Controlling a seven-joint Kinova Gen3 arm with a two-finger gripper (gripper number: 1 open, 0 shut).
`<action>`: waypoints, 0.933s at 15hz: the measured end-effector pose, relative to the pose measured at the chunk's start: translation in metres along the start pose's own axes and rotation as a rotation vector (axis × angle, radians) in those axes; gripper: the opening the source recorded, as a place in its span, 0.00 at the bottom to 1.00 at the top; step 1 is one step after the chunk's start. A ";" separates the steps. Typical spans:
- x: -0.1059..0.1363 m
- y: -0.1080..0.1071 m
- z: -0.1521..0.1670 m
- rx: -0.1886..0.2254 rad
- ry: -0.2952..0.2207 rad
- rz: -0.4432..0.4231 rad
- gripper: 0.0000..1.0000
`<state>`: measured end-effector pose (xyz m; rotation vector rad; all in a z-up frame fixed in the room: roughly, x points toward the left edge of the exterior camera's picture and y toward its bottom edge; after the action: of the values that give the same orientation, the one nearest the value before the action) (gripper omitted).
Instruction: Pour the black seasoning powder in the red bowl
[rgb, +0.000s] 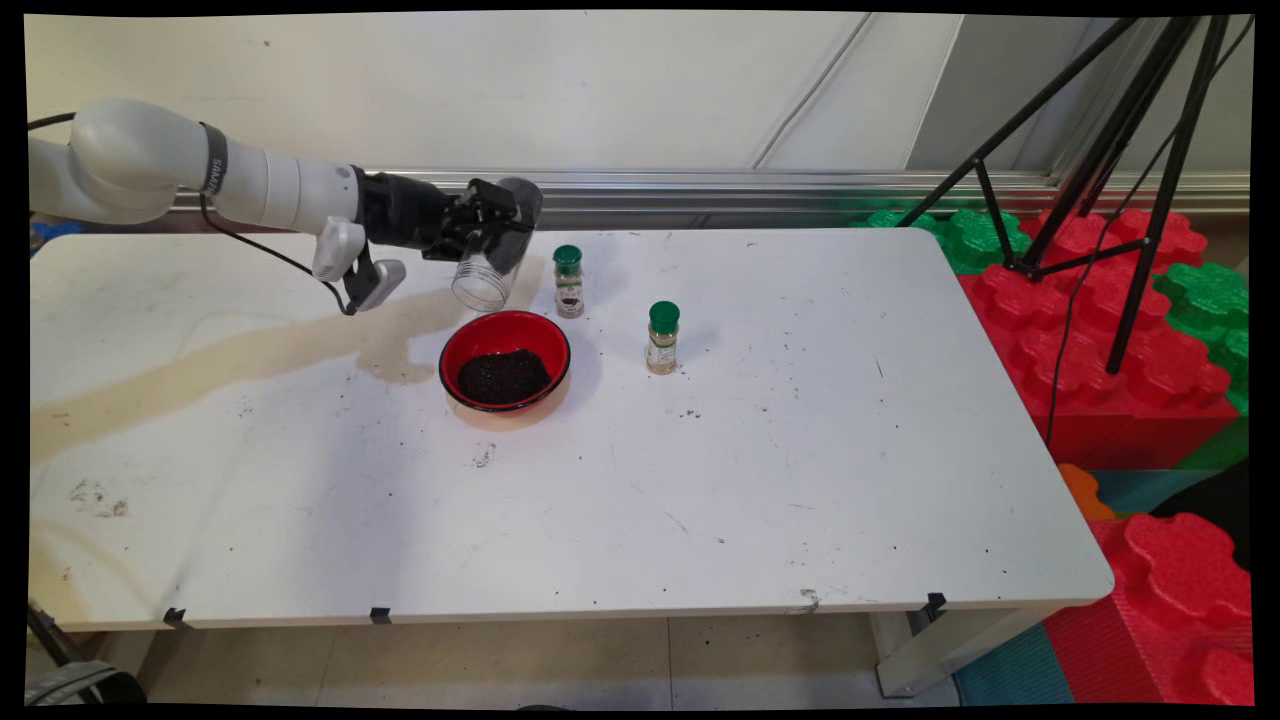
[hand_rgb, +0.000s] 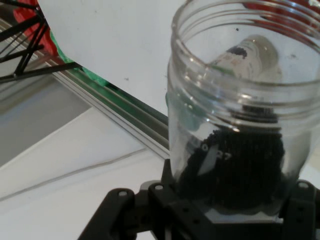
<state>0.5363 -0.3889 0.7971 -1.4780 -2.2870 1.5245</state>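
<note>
My gripper (rgb: 497, 236) is shut on a clear plastic jar (rgb: 490, 262), held tilted in the air with its open mouth pointing down toward the red bowl (rgb: 505, 362). In the hand view the jar (hand_rgb: 235, 115) fills the right side, and dark grains still lie in its lower part, near the gripper. The red bowl stands on the white table (rgb: 800, 480) just below and in front of the jar and holds a heap of the same dark grains. Right of the jar stands a small green-capped spice bottle (rgb: 568, 281). A second green-capped bottle (rgb: 662, 337) stands further right.
Scattered dark specks lie on the table around the bowl. Beyond the table's right edge stand red and green foam blocks (rgb: 1120, 330) and a black tripod (rgb: 1110, 160). A metal rail (rgb: 750, 185) runs along the wall behind the table.
</note>
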 end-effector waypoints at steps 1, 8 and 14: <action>0.001 0.000 0.000 0.003 -0.003 0.013 0.00; 0.005 -0.003 0.002 0.021 -0.023 0.084 0.00; 0.009 -0.004 0.001 0.037 -0.040 0.137 0.00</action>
<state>0.5280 -0.3839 0.7952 -1.6401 -2.2078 1.6350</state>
